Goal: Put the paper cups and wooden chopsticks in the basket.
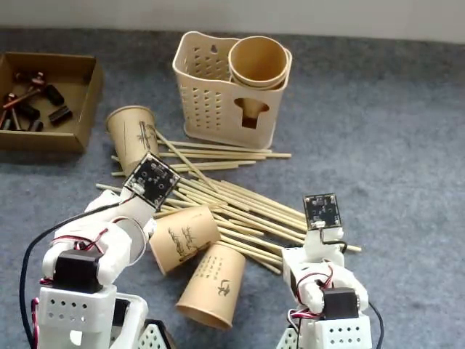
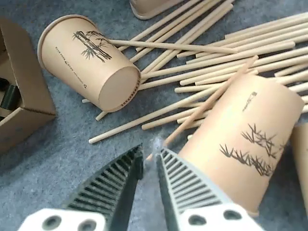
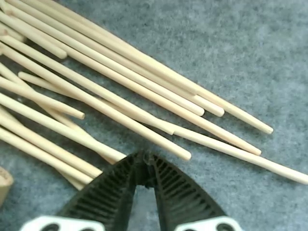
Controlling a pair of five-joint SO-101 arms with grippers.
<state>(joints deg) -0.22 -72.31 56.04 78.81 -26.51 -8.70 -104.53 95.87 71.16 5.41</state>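
Cups of thin paper are light and crush easily, so I judge a gentle pinch across the rim best. The nested cup [image 1: 258, 62] stands in the basket [image 1: 211, 102], the far cup [image 1: 132, 134] lies beside it, and the middle cup [image 1: 185, 238] and near cup [image 1: 214, 283] lie by the left arm. Chopsticks [image 1: 240, 211], stiff, smooth and prone to roll, lie scattered on the table [image 1: 407, 145]; mid-length seems the safest hold.

The high view places the basket. The left wrist view adds the left pincer [image 2: 149, 156], narrowed to a slit, empty, just beside the middle cup. The right wrist view adds the right pincer [image 3: 144, 163], tips together, empty, over chopsticks.
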